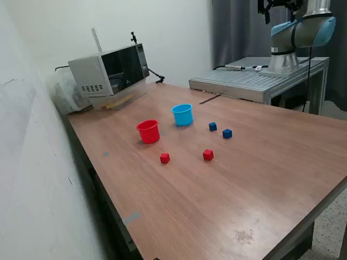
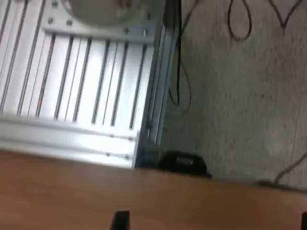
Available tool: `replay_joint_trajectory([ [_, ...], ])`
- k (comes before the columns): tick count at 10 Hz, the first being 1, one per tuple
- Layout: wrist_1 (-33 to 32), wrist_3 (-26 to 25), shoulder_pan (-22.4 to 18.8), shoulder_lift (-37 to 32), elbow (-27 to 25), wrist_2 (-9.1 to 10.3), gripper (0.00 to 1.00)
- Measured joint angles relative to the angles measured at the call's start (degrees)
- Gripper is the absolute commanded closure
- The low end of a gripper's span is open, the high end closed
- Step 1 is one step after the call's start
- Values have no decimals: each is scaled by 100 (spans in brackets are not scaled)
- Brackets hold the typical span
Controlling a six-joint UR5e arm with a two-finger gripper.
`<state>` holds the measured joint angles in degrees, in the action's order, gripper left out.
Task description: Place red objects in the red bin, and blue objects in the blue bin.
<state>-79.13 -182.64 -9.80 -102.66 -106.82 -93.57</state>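
In the exterior view a red cup (image 1: 148, 131) and a light-blue cup (image 1: 182, 114) stand upright on the wooden table (image 1: 255, 184). Two dark-blue cubes (image 1: 212, 126) (image 1: 227, 133) lie to the exterior view's right of the cups. Two red cubes (image 1: 165, 158) (image 1: 207, 155) lie nearer the front. The arm (image 1: 301, 30) is raised over its base at the far right, well away from all of them. In the wrist view my gripper (image 2: 212, 223) shows only two dark fingertips (image 2: 120, 220) far apart, with nothing between them. No cup or cube shows in the wrist view.
A microwave (image 1: 111, 70) stands at the table's back left by the wall. A slotted aluminium plate (image 1: 244, 81) carries the arm's base; it also shows in the wrist view (image 2: 72, 86), beside bare floor (image 2: 240, 96) with cables (image 2: 177, 72).
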Motion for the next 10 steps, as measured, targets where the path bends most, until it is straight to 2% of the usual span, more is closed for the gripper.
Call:
replay_joint_trajectory([
  [2, -1147, 240, 445, 244, 89, -57, 0],
  [3, -1787, 349, 764, 563, 173, -15, 0],
  [5, -2908, 704, 1268, 1518, 539, 377, 0],
  [7, -3481, 1125, 1439, 2288, 936, 768, 0],
  [8, -3708, 1199, 1454, 2552, 1020, 901, 0],
  [10, -4310, 981, 1439, 2851, 709, 1055, 0],
])
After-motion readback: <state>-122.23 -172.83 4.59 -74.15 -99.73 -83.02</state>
